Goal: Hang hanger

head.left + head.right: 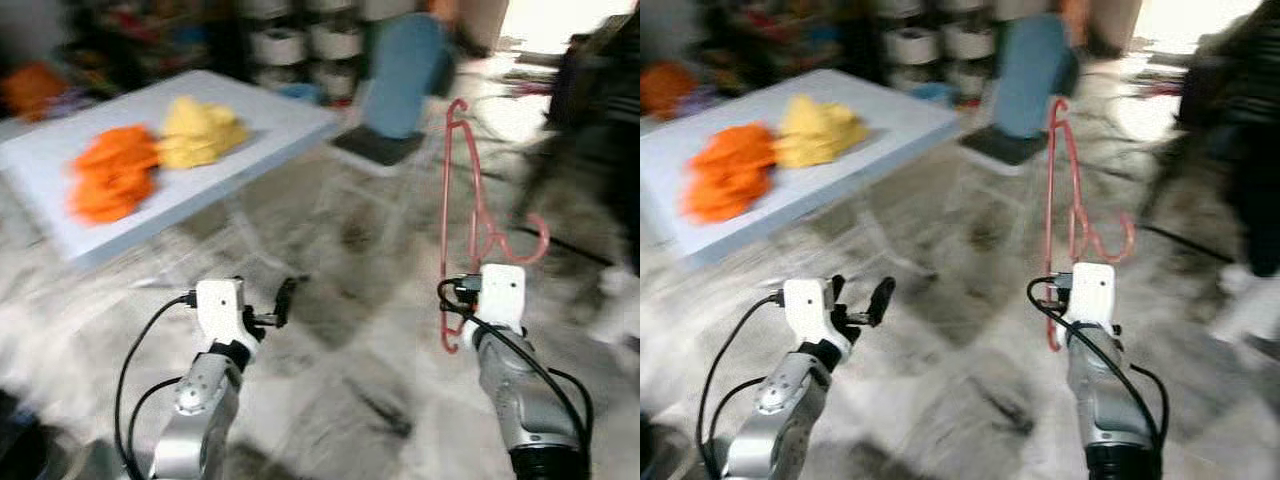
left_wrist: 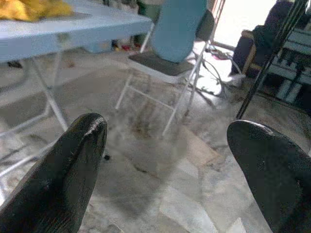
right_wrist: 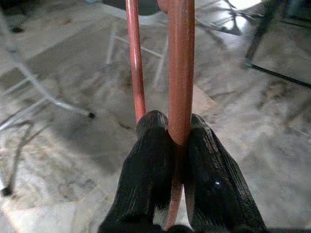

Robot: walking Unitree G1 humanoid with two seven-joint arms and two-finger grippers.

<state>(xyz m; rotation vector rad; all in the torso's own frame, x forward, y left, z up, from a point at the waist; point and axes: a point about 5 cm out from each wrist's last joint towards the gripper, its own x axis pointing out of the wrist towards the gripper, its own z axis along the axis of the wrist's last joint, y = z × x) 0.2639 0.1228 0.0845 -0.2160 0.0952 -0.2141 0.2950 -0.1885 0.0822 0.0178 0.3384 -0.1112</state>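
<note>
Hanger [image 1: 470, 215], one, in right hand [image 3: 179, 141]

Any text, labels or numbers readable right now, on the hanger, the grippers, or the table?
None can be read.
The red hanger, clamped in the right gripper, bears no lettering.
The open left gripper is plain black.
The table and the clothes on it show no print; the head views are blurred.

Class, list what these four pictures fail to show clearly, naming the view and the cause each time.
1. Shelf items behind the table: eye views, motion blur.
2. Dark shape at the right edge: eye views, blurred and cut off.
3. Any rail for the red hanger: none identifiable.
4. Hanger's hook: right wrist view, cut off above the right tool.
</note>
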